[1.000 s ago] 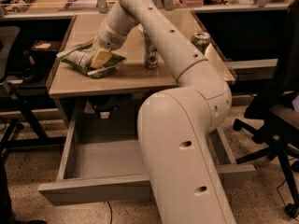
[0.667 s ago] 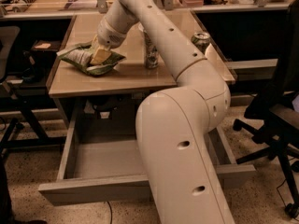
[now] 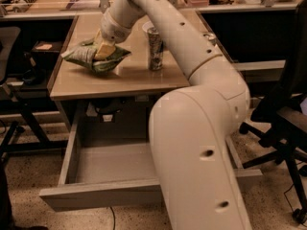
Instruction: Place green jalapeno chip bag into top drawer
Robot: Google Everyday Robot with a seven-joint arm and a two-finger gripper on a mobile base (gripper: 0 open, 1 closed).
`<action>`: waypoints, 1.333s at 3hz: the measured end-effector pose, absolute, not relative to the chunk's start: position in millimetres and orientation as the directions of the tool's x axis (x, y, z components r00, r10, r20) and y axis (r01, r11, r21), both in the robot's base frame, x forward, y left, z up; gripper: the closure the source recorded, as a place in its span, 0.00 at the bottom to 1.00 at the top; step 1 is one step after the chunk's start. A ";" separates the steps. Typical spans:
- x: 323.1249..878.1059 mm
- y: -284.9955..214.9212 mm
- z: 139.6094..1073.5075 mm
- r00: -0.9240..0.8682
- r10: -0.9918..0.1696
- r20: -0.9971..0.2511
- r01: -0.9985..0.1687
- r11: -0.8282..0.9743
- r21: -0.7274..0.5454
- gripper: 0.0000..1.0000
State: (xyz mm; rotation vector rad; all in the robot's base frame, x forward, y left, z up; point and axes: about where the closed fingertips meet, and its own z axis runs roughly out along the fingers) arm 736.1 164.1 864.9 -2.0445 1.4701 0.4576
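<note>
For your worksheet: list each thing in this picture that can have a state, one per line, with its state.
top drawer: pulled open.
green jalapeno chip bag: crumpled, up at the desk top, not in the drawer.
gripper: down on the bag's middle.
drink can: upright on the desk.

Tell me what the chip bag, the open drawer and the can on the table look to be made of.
Chip bag: thin plastic film, glossy, judging by its crinkles and highlights. Drawer: probably painted metal, matte grey, with thin flat walls. Can: likely metal, with a sheen on its printed side. The gripper sits on top of the bag.
</note>
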 end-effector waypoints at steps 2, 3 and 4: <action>683.4 145.7 921.9 0.427 -0.721 -0.545 -0.883 -0.204 -0.423 1.00; 667.9 151.0 890.6 0.422 -0.732 -0.534 -0.895 -0.242 -0.376 1.00; 667.8 150.9 890.6 0.422 -0.733 -0.534 -0.895 -0.242 -0.375 1.00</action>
